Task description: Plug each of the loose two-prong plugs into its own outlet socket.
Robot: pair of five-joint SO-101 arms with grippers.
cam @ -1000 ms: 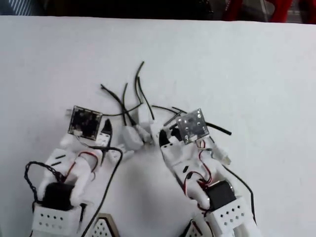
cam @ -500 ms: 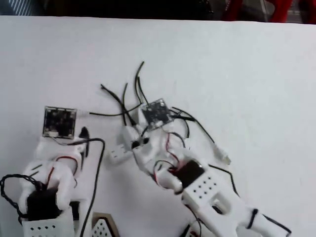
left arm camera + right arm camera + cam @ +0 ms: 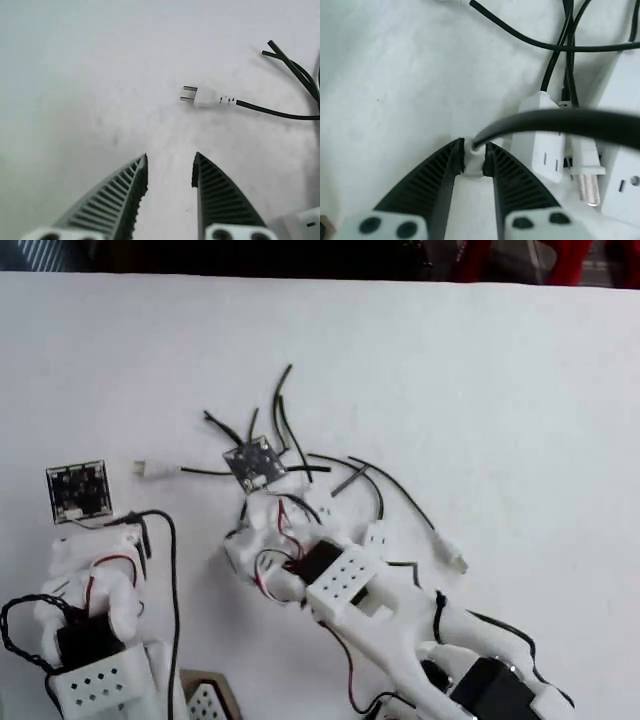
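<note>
Pinching a white two-prong plug (image 3: pixel 473 166) (black cord attached), the right gripper (image 3: pixel 474 146) grips tight; the left gripper (image 3: pixel 170 167), toward the table's (image 3: pixel 480 360) left edge, sits parted, empty.

Two arms (image 3: pixel 90 640) (image 3: pixel 400 620), two end effectors (image 3: pixel 170 157) (image 3: pixel 474 150), at least three plugs (image 3: pixel 145 468) (image 3: pixel 457 562) (image 3: pixel 474 159).

No lettering, number, label or sign can be read anywhere, neither on the white plastic two-prong plug (image 3: pixel 472 161) nor on the white plastic outlet block (image 3: pixel 623 167).
</note>
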